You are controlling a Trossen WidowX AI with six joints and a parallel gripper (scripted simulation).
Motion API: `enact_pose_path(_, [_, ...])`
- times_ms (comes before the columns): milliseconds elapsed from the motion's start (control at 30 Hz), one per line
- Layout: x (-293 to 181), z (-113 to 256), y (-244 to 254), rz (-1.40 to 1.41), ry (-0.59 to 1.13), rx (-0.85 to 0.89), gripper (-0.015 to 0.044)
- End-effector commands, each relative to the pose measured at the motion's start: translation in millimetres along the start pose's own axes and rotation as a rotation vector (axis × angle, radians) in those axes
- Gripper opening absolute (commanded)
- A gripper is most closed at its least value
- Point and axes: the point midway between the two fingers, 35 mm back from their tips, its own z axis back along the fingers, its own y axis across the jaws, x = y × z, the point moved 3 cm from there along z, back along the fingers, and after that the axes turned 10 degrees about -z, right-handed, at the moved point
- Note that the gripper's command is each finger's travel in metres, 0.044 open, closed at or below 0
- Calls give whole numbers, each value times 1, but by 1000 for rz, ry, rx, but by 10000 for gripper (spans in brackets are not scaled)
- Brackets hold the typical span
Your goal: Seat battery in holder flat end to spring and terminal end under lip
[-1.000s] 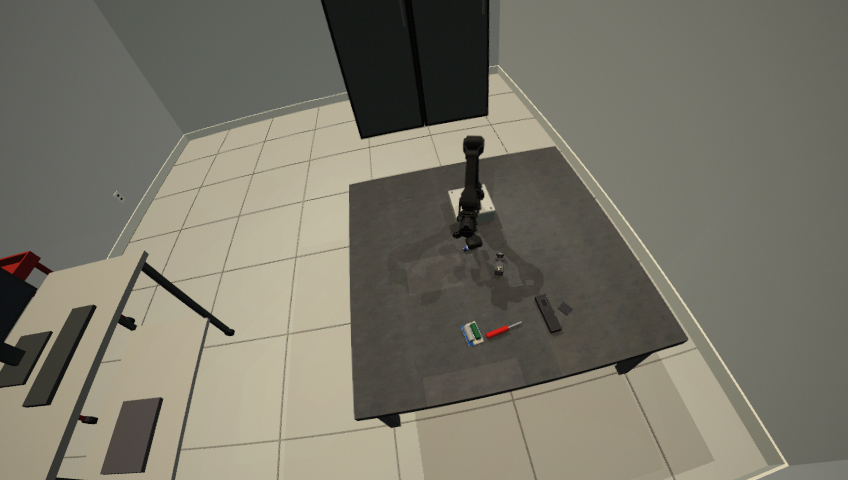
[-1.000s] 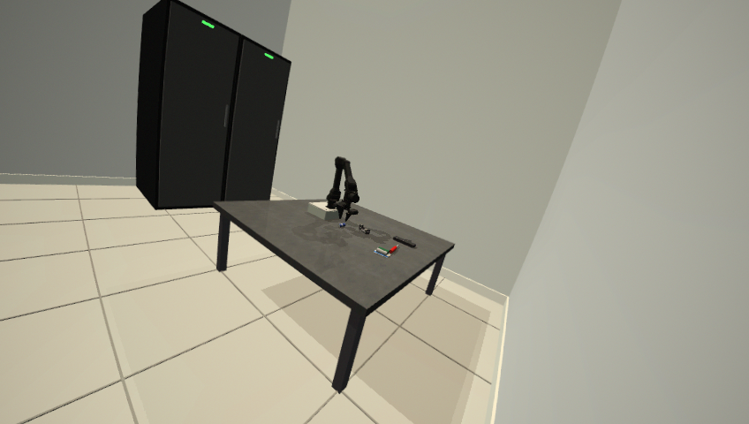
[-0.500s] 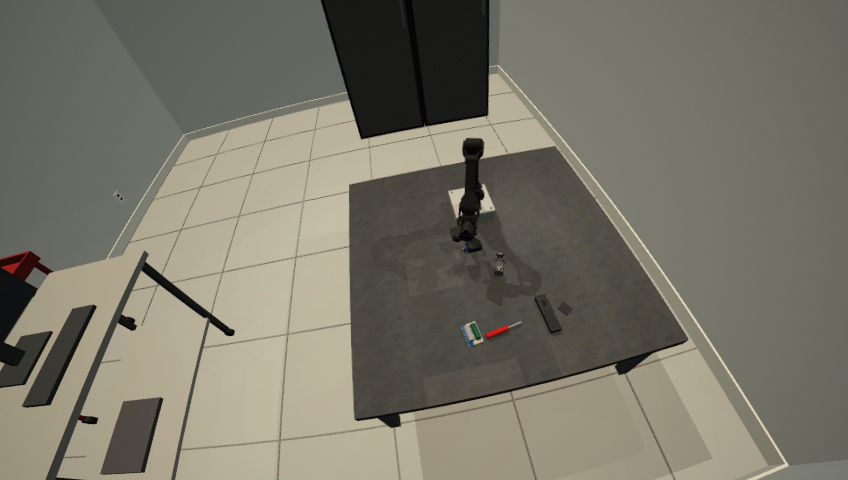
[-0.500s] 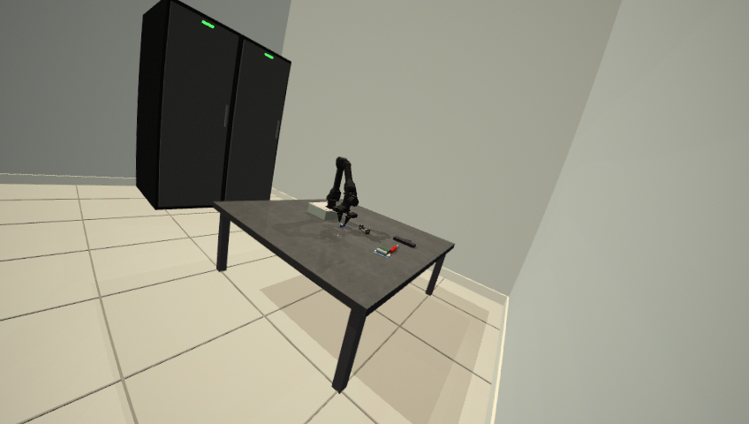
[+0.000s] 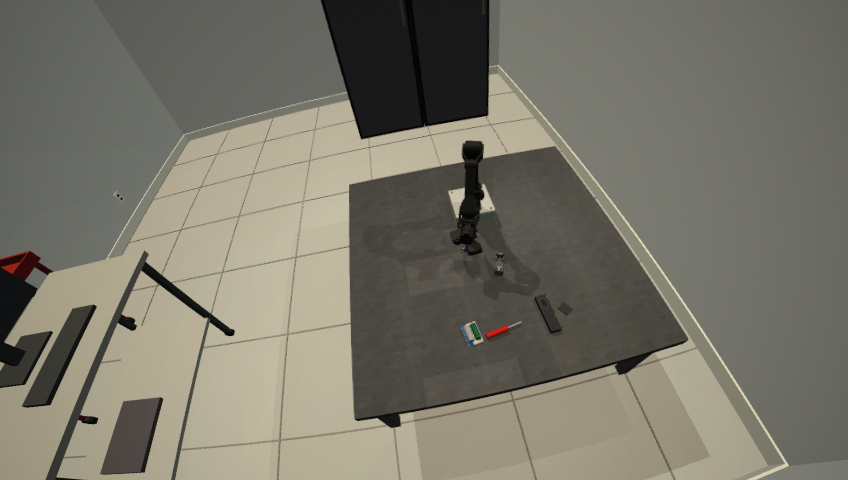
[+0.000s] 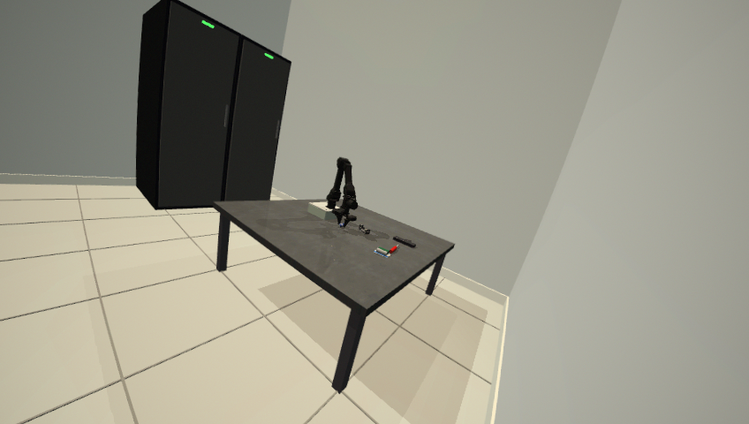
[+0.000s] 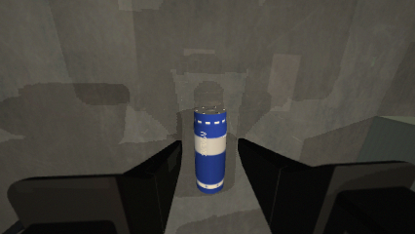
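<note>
The battery (image 7: pixel 210 161) (image 5: pixel 464 248) (image 6: pixel 341 224) is a blue cylinder with white bands. It lies on the dark table (image 5: pixel 392 356) (image 6: pixel 294 241). My gripper (image 7: pixel 209 144) is open, with one black finger on each side of the battery and a gap on both sides. In the top and exterior views the gripper is low over the table at the battery, and the arm hides part of it. The holder (image 5: pixel 499 264) (image 6: pixel 364 229) is a small dark piece on the table, beyond the gripper from the arm's base. Its spring and lip are too small to tell apart.
The arm's pale base block (image 5: pixel 455 202) (image 6: pixel 319 211) (image 7: pixel 390 141) is close by the gripper. Farther out lie a black remote-like case (image 5: pixel 547 313) (image 6: pixel 404 241), a small dark flat piece (image 5: pixel 565 308), a red screwdriver (image 5: pixel 497 331) (image 6: pixel 393 248) and a blue-white pack (image 5: pixel 468 334) (image 6: pixel 382 252).
</note>
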Motion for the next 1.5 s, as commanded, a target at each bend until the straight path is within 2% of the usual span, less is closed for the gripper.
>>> enact_pose_path(0, [-1, -3, 0, -4, 5, 3, 162])
enact_pose_path(67, [-1, -3, 0, -4, 5, 3, 109])
enact_pose_path(233, [-1, -3, 0, -4, 5, 3, 79])
enact_pose_path(433, [-1, -1, 0, -4, 5, 3, 79])
enact_pose_path(667, [0, 43, 1, -4, 4, 4, 79])
enact_pose_path(900, [-1, 48, 2, 15, 4, 5, 79])
enact_pose_path(1167, [-26, 59, 40, 369, -1, 24, 79])
enact_pose_path(1467, [-79, 73, 85, 841, 0, 22, 79])
